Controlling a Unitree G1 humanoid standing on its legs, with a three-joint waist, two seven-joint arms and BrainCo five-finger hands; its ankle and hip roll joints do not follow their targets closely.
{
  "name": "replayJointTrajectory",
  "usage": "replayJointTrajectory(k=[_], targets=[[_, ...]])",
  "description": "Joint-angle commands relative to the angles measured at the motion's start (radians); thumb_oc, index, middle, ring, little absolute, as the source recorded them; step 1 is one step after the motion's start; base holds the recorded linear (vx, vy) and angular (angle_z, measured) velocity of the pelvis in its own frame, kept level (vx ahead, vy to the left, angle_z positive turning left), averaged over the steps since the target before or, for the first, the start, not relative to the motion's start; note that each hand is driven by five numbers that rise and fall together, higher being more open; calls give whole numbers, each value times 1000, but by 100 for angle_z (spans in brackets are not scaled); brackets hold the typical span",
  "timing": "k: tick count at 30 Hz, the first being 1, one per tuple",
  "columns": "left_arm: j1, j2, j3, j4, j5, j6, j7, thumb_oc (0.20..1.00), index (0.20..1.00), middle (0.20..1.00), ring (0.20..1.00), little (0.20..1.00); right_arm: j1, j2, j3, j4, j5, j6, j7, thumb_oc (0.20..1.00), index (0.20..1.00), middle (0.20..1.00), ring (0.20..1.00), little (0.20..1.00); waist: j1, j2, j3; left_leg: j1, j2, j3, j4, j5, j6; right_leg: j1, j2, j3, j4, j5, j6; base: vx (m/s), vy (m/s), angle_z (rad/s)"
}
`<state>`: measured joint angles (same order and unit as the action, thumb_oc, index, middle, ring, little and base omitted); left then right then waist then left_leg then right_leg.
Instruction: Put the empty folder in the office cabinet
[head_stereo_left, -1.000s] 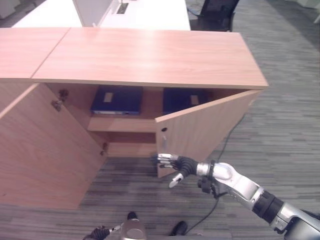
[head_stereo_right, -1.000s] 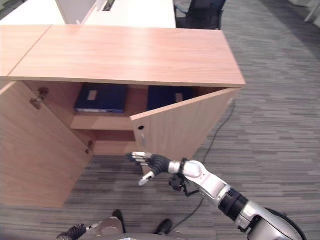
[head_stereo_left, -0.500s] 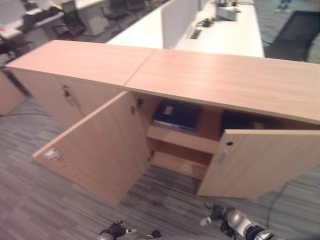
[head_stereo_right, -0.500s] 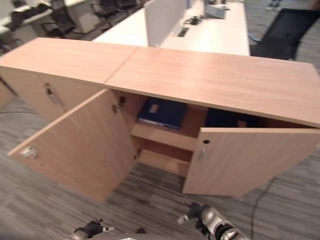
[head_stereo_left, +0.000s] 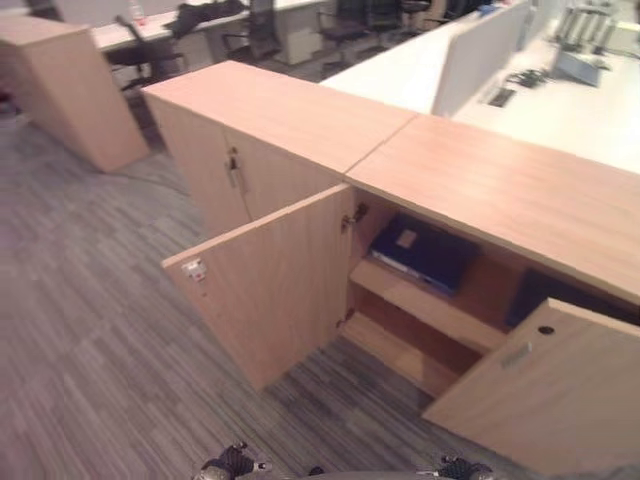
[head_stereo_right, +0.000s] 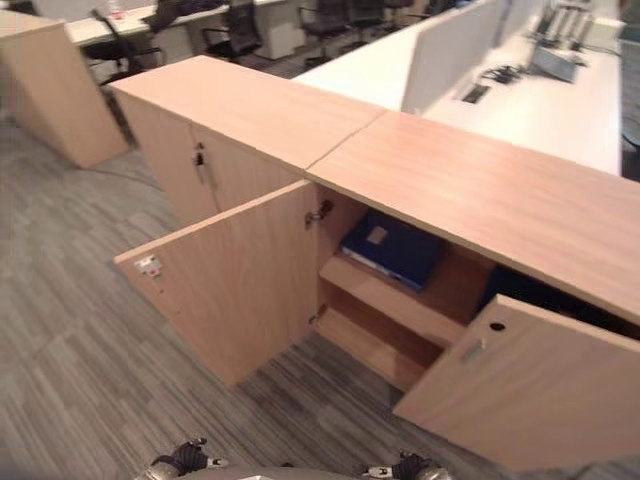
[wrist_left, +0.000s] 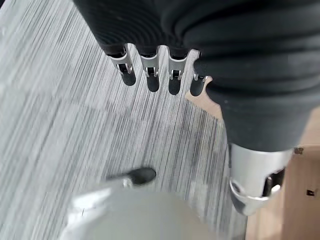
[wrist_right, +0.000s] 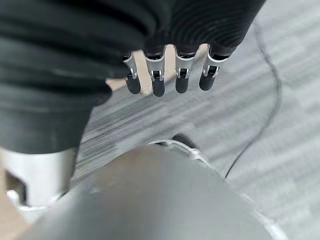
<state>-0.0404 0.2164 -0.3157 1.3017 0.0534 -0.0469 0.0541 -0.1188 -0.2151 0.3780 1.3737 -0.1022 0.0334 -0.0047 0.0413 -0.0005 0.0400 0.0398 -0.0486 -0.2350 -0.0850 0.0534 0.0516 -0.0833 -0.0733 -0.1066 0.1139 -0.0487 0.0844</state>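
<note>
Grey striped carpet (head_stereo_left: 90, 330) is seen running through an open office, with white desks (head_stereo_right: 560, 95) and dark chairs (head_stereo_right: 235, 30) behind a long row of wooden cabinets. One office cabinet (head_stereo_left: 520, 190) stands with both doors swung out: the left door (head_stereo_left: 275, 285) is opened wide and the right door (head_stereo_right: 530, 385) is held at an angle across the front. A blue folder (head_stereo_right: 392, 247) is laid flat on the upper shelf (head_stereo_right: 395, 300) inside, and a second dark folder (head_stereo_left: 545, 292) is partly hidden behind the right door. Which of them, if either, is the empty one cannot be told.

Both hands are carried low, well apart from the cabinet. The left hand (wrist_left: 150, 70) is seen with its fingers (wrist_left: 152, 82) straight and released, nothing being grasped; the right hand (wrist_right: 170, 75) is likewise relaxed and empty above the carpet.

No folder is held, so the task's thing is judged to be either already on the shelf or somewhere outside these views. Several risks may be named from here. The half-open right door could be struck by an arm during any reach toward the shelf. A folder already stored could be taken for the one wanted. If the doors are to be closed, one could be pushed against a folder edge that overhangs the shelf.
</note>
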Motion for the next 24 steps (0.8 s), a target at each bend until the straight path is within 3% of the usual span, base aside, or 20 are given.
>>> replayJointTrajectory(k=[1, 8, 11, 16, 18, 19, 21, 22, 23, 24], targets=[[-65, 0, 2, 35, -4, -21, 5, 1000, 1000, 1000, 1000, 1000, 4, -5, 10, 2, -16, 6, -14, 1000, 1000, 1000, 1000, 1000, -14, -9, 36, -14, -84, 38, 28, -68, -30, 28, -5, -44, -58, 13, 24, 133, -147, 121], [-25, 18, 103, 29, -88, -32, 26, 1000, 1000, 1000, 1000, 1000, 31, 0, 20, -2, -17, -9, -13, 1000, 1000, 1000, 1000, 1000, 6, -21, -1, -12, -62, 29, 25, -78, -51, 89, 29, -76, -162, 30, 13, 106, -100, 47], [-36, 54, 193, -22, -206, -47, 57, 1000, 1000, 1000, 1000, 1000, 29, -10, 13, -23, 1, -20, -20, 1000, 1000, 1000, 1000, 1000, 15, -33, 13, -36, -50, 39, 96, -109, -69, 106, 34, -86, -169, 15, 0, 68, -125, 3], [-53, 127, 229, -265, -279, -74, 87, 1000, 1000, 1000, 1000, 1000, 24, -42, 1, -33, 1, -20, -37, 1000, 1000, 1000, 1000, 1000, 13, -44, 53, -117, -34, 113, 275, -146, -111, 135, 38, -105, -166, -5, -23, -4, -72, 39], [-69, 162, 237, -352, -303, -81, 92, 1000, 1000, 1000, 1000, 1000, 29, -59, -12, -21, 0, -16, -39, 1000, 1000, 1000, 1000, 1000, 9, -42, 65, -163, 3, 166, 338, -117, -127, 156, 40, -114, -176, -12, -30, 10, -20, 41], [-69, 162, 237, -353, -303, -80, 92, 1000, 1000, 1000, 1000, 1000, 29, -59, -12, -21, 0, -16, -39, 1000, 1000, 1000, 1000, 1000, 10, -42, 65, -163, 4, 167, 341, -119, -128, 157, 41, -113, -176, -12, -30, 27, 17, 24], [-97, 210, 278, -436, -356, -89, 111, 1000, 1000, 1000, 1000, 1000, 29, -73, -23, -10, -8, -7, -39, 1000, 1000, 1000, 1000, 1000, 12, -49, 63, -171, 57, 216, 296, -108, -119, 161, 32, -104, -180, -8, -25, 75, 31, -13], [-97, 210, 278, -436, -356, -88, 111, 1000, 1000, 1000, 1000, 1000, 29, -73, -23, -10, -8, -7, -39, 1000, 1000, 1000, 1000, 1000, 13, -50, 63, -169, 57, 218, 294, -107, -119, 162, 32, -103, -180, -8, -25, 144, 73, -29], [-132, 232, 317, -483, -433, -96, 134, 1000, 1000, 1000, 1000, 1000, 43, -79, -28, -6, -20, 0, -35, 1000, 1000, 1000, 1000, 1000, 20, -51, 46, -195, 98, 148, 198, -37, -127, 161, 33, -84, -183, -16, -19, 117, 73, -12], [-142, 233, 327, -507, -458, -99, 140, 1000, 1000, 1000, 1000, 1000, 49, -83, -35, -6, -20, 3, -34, 1000, 1000, 1000, 1000, 1000, 21, -47, 43, -194, 116, 129, 152, -13, -131, 163, 34, -80, -181, -23, -18, 116, 71, 0]])
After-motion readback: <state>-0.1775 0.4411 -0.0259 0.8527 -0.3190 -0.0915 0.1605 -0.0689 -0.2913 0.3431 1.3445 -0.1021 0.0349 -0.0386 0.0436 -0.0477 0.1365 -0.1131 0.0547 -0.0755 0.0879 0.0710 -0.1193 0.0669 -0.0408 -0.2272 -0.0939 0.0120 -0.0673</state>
